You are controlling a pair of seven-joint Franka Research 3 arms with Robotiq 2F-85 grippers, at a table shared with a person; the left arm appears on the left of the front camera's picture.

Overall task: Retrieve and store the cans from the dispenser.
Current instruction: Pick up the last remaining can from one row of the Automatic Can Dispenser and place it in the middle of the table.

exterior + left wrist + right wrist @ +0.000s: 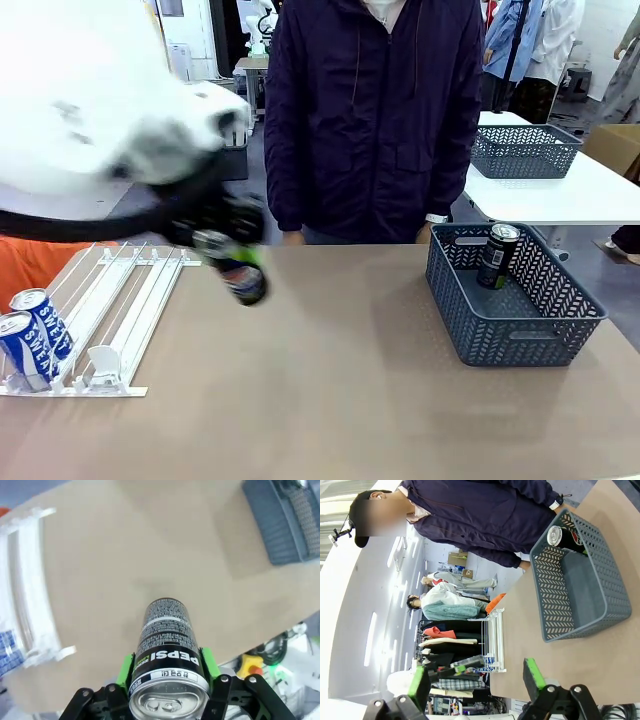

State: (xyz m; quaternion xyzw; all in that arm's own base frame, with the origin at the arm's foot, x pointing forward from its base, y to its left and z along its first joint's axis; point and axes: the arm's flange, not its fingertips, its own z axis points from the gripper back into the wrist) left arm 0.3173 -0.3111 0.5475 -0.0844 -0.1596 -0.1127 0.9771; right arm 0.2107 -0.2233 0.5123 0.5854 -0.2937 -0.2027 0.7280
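Plainly, the carrying step is in hand, as I judge it; across the brown table [330, 390] the grey basket [505, 330] sits at the robot's right, with one black can [498, 256] standing near its far wall; the white rack [120, 295] lies at the left, two blue cans [35, 330] side by side at its near end; the other black can [167, 640] is clamped between the green pads [126, 669] of the left gripper [167, 667], jaws drawn in narrow around its body just below the silver top, and it hangs tilted over bare table just beside the rack, well apart from the basket; the right gripper [477, 677] stands wide open with nothing in it; the next move, I'd judge, calls for bringing the can over the open middle of the table, lowering it upright onto the surface, and only then letting go.
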